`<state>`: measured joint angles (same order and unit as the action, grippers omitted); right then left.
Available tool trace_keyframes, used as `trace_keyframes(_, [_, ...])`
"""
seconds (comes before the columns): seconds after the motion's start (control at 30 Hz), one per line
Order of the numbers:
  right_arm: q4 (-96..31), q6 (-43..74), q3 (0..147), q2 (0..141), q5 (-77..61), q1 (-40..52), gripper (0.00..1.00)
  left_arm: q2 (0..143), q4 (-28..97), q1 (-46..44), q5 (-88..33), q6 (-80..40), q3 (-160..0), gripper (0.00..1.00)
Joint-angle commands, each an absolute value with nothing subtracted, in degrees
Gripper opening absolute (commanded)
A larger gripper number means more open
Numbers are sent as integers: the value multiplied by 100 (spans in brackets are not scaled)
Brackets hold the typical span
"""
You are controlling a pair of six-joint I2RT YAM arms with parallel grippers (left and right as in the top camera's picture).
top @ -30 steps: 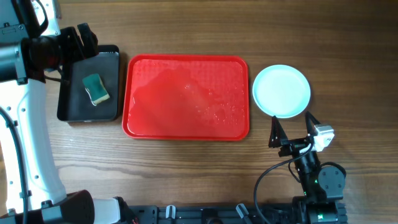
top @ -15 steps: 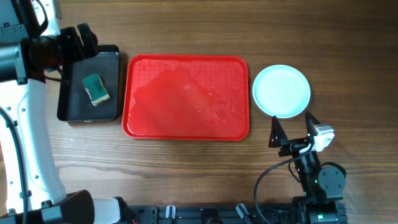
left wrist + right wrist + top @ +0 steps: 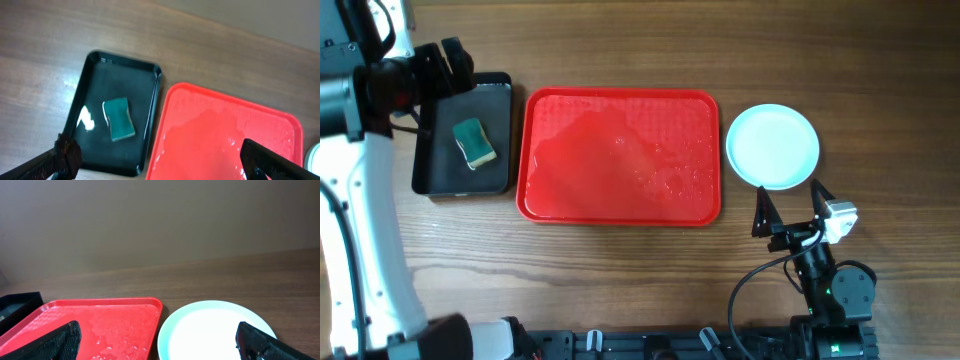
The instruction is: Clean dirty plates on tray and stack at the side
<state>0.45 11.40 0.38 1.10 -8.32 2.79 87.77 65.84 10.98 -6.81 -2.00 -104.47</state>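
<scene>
The red tray [image 3: 619, 158] lies at the table's middle, wet and with no plates on it; it also shows in the left wrist view [image 3: 225, 135] and right wrist view [image 3: 95, 325]. The plates [image 3: 772, 146] sit as one pale mint round pile on the table right of the tray; how many are stacked I cannot tell. They show in the right wrist view [image 3: 215, 330]. My right gripper [image 3: 788, 205] is open and empty, just in front of the plates. My left gripper [image 3: 448, 62] is open and empty, held high over the black bin.
A black rectangular bin [image 3: 465, 135] stands left of the tray with a green sponge [image 3: 474, 143] in it; both show in the left wrist view, the bin [image 3: 95, 85] and the sponge [image 3: 119, 119]. Water drops lie on the tray's right half.
The left arm has shifted slightly; nothing else has moved.
</scene>
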Motion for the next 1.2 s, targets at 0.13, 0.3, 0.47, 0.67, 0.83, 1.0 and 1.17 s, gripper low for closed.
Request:
trace_keyframes(0.13, [60,1055,30,97,-838,255,100,6938,4602,836,-1201,-169,-8224,100])
trace_keyframes(0.3, [60,1055,30,97,-838,255,100,5507,2613,475,-1221,-172,-6031,100])
trace_keyframes(0.47, [60,1057,30,97,-840,255,100,3677,882,309,-1223,-193,-3481,100])
trace_keyframes(0.67, [58,1055,30,97,-838,255,100,2036,3,309,-1219,-191,-1538,100])
trace_keyframes(0.83, [58,1055,30,97,-838,255,100,1017,-113,309,-1219,-191,-749,100])
trace_keyframes(1.0, [60,1057,30,97,-840,255,100,469,-110,309,-1192,-167,-395,100])
trace_keyframes(1.17, [60,1057,30,97,-840,255,100,47,-113,309,-1055,-167,-45,100])
